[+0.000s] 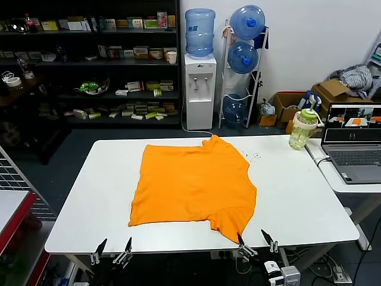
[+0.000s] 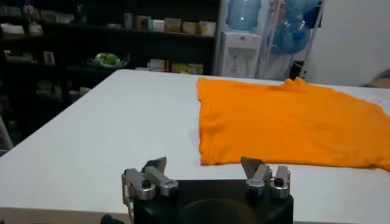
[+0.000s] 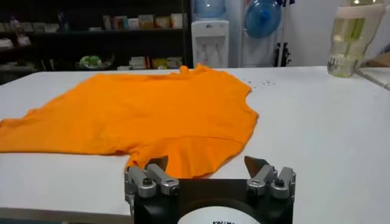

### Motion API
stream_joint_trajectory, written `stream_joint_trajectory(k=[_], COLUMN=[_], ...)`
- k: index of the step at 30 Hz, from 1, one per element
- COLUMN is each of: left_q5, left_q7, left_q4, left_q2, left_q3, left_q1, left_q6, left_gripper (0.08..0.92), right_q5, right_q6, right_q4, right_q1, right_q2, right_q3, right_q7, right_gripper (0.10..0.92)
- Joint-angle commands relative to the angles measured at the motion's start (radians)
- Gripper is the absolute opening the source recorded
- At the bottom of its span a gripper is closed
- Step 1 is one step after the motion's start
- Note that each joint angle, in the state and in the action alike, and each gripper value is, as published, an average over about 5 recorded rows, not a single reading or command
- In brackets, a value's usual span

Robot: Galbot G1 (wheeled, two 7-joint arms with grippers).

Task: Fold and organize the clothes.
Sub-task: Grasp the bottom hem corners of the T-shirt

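Observation:
The orange T-shirt (image 1: 190,185) lies spread flat in the middle of the white table (image 1: 89,196), one sleeve reaching toward the front edge on the right. My left gripper (image 1: 111,250) hangs open at the table's front edge, left of the shirt and apart from it; in its wrist view the gripper (image 2: 206,163) has only bare table between its fingers, with the shirt (image 2: 286,122) farther on. My right gripper (image 1: 257,241) stands open at the front edge just by the shirt's near sleeve; from its wrist the gripper (image 3: 207,163) faces the sleeve hem (image 3: 183,155), holding nothing.
A green-lidded bottle (image 1: 303,128) stands at the table's back right corner, beside a laptop (image 1: 354,143) on a side table. Small dark specks (image 1: 256,157) dot the table near the collar. A water dispenser (image 1: 199,89) and dark shelves (image 1: 89,59) stand behind.

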Motion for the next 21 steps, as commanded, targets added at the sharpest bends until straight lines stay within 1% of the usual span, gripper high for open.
stream_joint_trajectory(k=[1,4,7,11,15,18,21], left_q5=[-0.002,-0.015,-0.038,-0.078,-0.083,-0.078,-0.07], left_q7=[0.0,-0.002,-0.01,-0.034,-0.038,-0.036,-0.031], left_q4=[0.003,0.012,0.039,0.125,0.232,0.283,0.299], left_q2=[0.003,0.01,0.017,0.019,0.012,0.01,0.011], left_q3=[0.001,0.006,0.024,0.068,0.092,0.095,0.097], left_q1=[-0.011,-0.035,-0.092,-0.201,-0.297,-0.341,-0.355], left_q6=[0.001,0.011,0.038,0.08,0.089,0.087,0.083], left_gripper=[0.823,0.823,0.823,0.823,0.823,0.823,0.817], right_q5=[-0.005,0.0,-0.001,-0.011,-0.018,-0.03,-0.037], right_q6=[0.005,0.002,-0.013,-0.051,-0.078,-0.077,-0.079], right_q4=[-0.001,-0.001,-0.022,-0.09,-0.176,-0.225,-0.252], right_q1=[-0.003,0.012,0.058,0.158,0.236,0.26,0.267], right_q2=[0.0,0.0,0.002,0.014,0.037,0.049,0.053], right_q3=[0.005,-0.004,-0.027,-0.072,-0.114,-0.127,-0.132], right_q7=[-0.005,0.006,0.024,0.051,0.072,0.075,0.077], right_gripper=[0.823,0.823,0.823,0.823,0.823,0.821,0.808])
